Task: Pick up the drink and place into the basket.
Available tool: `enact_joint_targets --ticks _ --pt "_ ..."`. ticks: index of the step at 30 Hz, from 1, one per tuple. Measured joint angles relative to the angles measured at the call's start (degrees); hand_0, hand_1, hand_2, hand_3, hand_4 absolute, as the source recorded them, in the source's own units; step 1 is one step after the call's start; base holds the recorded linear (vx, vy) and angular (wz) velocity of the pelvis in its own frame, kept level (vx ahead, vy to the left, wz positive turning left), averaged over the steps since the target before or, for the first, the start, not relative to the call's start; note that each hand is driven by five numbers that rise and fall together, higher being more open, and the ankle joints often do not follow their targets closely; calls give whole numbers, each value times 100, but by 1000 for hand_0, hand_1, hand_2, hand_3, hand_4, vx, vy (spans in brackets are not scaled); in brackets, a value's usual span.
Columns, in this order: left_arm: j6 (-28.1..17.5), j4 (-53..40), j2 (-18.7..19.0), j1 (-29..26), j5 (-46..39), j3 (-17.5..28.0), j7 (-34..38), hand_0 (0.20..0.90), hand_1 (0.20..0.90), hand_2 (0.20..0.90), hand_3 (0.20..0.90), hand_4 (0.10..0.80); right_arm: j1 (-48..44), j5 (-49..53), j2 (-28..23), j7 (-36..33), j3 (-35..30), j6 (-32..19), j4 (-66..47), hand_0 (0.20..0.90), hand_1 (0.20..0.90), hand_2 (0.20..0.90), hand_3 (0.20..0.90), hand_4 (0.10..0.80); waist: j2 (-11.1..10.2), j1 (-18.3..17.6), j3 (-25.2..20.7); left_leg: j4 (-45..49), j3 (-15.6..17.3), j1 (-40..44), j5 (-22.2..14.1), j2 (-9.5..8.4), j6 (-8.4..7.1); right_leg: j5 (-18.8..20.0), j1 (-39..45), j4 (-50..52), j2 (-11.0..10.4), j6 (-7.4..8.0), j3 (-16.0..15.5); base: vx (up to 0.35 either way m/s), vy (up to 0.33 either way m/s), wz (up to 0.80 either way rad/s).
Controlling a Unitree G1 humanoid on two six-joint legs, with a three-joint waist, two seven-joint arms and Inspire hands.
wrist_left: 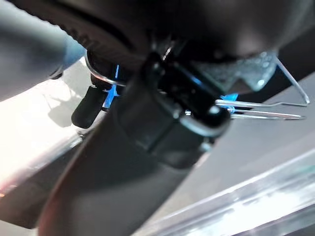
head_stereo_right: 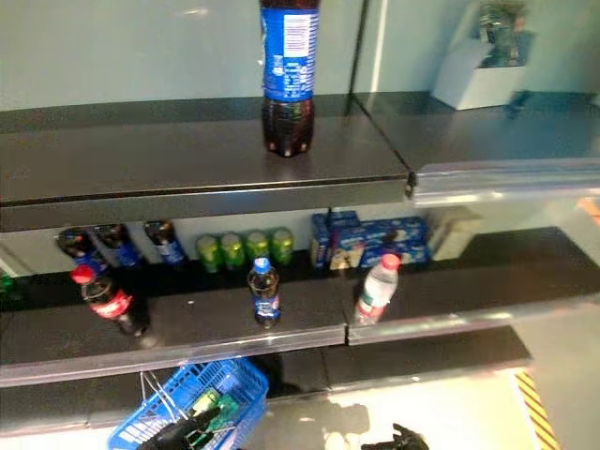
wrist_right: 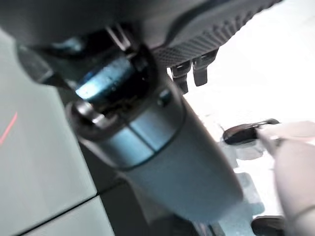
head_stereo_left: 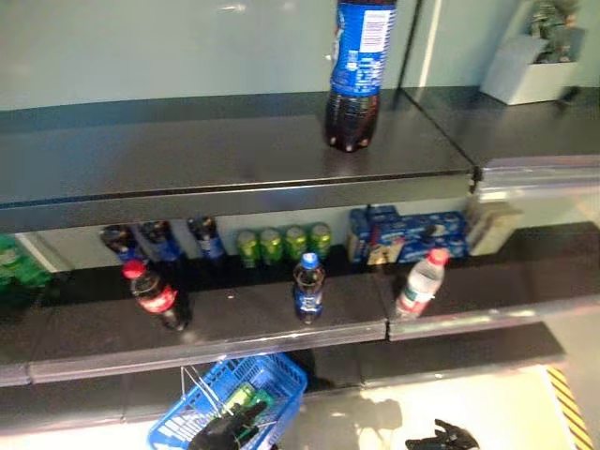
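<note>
Looking down from the left eye view, a blue basket [head_stereo_left: 246, 405] hangs below the middle shelf [head_stereo_left: 244, 323], carried by the left hand [head_stereo_left: 228, 429], whose fingers are curled round its wire handle. A green item [head_stereo_left: 246, 397] already lies inside. On the middle shelf stand a red-capped cola bottle [head_stereo_left: 156, 295], a blue-capped bottle [head_stereo_left: 308, 288] and a water bottle [head_stereo_left: 421, 282]; green cans [head_stereo_left: 282, 243] and a blue carton [head_stereo_left: 405, 234] sit behind. A large cola bottle [head_stereo_left: 357, 70] stands on the top shelf [head_stereo_left: 216, 155]. The right hand [head_stereo_left: 442, 437] shows low at the frame edge, well apart from every drink.

Right eye view: the same layout; no bottle is held.

Left wrist view: the wire handle [wrist_left: 261, 105] runs past the clenched fingers [wrist_left: 88, 107].

Right wrist view: the hand's fingers [wrist_right: 194, 69] show only as short curled tips with nothing between them.

Step in hand, as judged: between picks. The next move calls for raising the right hand to a shelf bottle, probably the nearest one, closing round its body, then lowering it over the basket.
</note>
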Motion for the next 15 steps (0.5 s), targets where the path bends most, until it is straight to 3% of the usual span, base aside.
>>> enact_joint_targets --ticks 3,6,8,9,10,11,13,14,15 --pt "1 -29 -14 33 -42 13 23 300 300 300 200 100 -107 1 54 -16 12 71 -84 900 900 900 900 800 -39 98 -26 -5 -6 9 88 -54 4 -161 222 -5 19 2 -146 0 -191 67" --pt "36 -237 -33 47 -35 -16 92 300 300 300 200 100 -68 2 46 -41 12 97 -103 900 900 900 900 800 -38 145 -38 -214 49 -99 374 -62 36 -347 331 -21 160 -155 -346 -49 -140 105" --pt "50 -366 0 134 -4 -12 94 300 300 300 200 100 -1 4 66 -49 13 93 -107 900 900 900 900 800 -64 170 -75 -480 560 -168 273 88 301 -371 345 -16 164 -217 -701 -48 -91 91" --pt "56 -414 32 179 32 -7 94 300 300 300 200 100 63 4 79 -50 14 92 -113 900 900 900 900 800 -141 194 -126 -604 801 -152 90 115 310 -368 335 -28 66 -238 -844 -40 -71 75" --pt "64 -414 41 167 38 -2 95 300 300 300 200 100 92 3 78 -50 21 86 -113 900 900 900 900 800 -171 159 -115 -547 913 -169 42 99 332 -403 306 -45 -21 -229 -956 -25 -30 65" --pt "118 -409 13 226 34 54 100 300 300 300 200 100 150 3 50 -96 45 52 -101 900 900 900 900 800 -274 183 -67 -134 1149 -169 116 -56 337 -383 361 -17 -200 -156 -1089 -18 -7 53" --pt "142 -412 -69 344 28 143 98 300 300 300 200 100 248 2 -44 -110 73 35 -110 900 900 900 900 800 -65 178 -160 41 1302 -124 114 -79 335 -401 404 3 -80 -52 -1146 -16 25 66" --pt "204 -387 -116 335 36 142 140 300 300 300 200 100 363 0 -32 -150 59 40 -108 900 900 900 900 800 14 107 -178 -255 1334 -34 315 -165 318 -458 433 110 -137 13 -1245 -5 56 83" --pt "201 -392 -125 308 36 145 143 300 300 300 200 100 369 0 -10 -146 60 45 -89 900 900 900 900 800 25 116 -154 -328 1366 -18 392 -169 422 -501 359 284 -164 27 -1248 5 67 92"
